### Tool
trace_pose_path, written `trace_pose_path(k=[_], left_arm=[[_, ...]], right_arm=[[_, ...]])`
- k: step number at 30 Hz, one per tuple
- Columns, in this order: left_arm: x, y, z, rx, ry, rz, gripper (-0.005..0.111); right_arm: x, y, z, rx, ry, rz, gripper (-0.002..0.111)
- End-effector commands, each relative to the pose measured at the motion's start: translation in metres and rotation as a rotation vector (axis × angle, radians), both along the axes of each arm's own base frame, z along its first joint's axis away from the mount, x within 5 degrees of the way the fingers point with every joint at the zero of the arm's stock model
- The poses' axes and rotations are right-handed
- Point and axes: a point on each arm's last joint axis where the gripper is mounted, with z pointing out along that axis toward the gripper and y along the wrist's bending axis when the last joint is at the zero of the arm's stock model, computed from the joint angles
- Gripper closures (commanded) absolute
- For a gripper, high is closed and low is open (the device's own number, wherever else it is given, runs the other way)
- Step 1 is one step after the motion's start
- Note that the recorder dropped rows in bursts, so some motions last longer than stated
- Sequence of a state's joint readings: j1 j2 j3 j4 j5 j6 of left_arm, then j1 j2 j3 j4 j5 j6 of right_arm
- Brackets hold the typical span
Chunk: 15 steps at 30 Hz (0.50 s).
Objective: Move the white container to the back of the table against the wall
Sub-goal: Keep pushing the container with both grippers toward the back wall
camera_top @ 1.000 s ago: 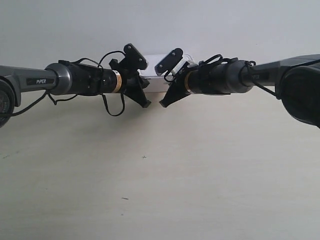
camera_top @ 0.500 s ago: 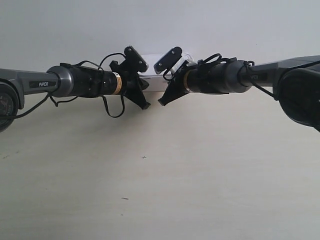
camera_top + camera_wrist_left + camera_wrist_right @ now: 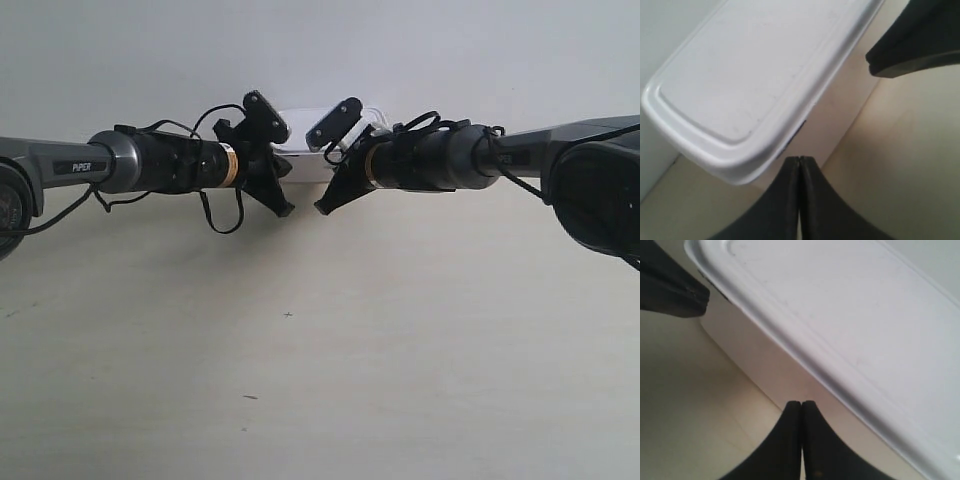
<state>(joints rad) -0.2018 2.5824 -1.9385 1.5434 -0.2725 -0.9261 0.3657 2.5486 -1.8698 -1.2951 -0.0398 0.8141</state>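
Sitting at back of tabletop (image 3: 320, 350), white container (image 3: 303, 166) looks nearly against wall (image 3: 320, 40); final nudge maybe needed. Left gripper (image 3: 799, 165) and right gripper (image 3: 801, 406): jaws pressed together, holding nothing, tips by container's front side.

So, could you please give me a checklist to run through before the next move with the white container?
1. Left end effector closed for pushing: ok.
2. Right end effector closed: ok.
3. Both tips close to the long side of the small rectangular white plastic container: ok.
4. Flat white lid seated evenly: ok.
5. Container base flat on the pale cream wood-grain table: ok.
6. Container touching the plain pale grey-white wall: cannot tell, the contact line is hidden.
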Motion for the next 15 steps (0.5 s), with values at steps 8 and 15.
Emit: trace_pose_path(k=[8,15], left_arm=[[0.003,0.007,0.004,0.128,-0.096,-0.083,0.107],[0.007,0.006,-0.007,0.197,-0.138,-0.128,0.107]], right_arm=[[0.003,-0.001,0.005,-0.049,-0.039,0.036,0.108],[0.005,-0.001,0.008,-0.089,-0.067,0.059,0.108]])
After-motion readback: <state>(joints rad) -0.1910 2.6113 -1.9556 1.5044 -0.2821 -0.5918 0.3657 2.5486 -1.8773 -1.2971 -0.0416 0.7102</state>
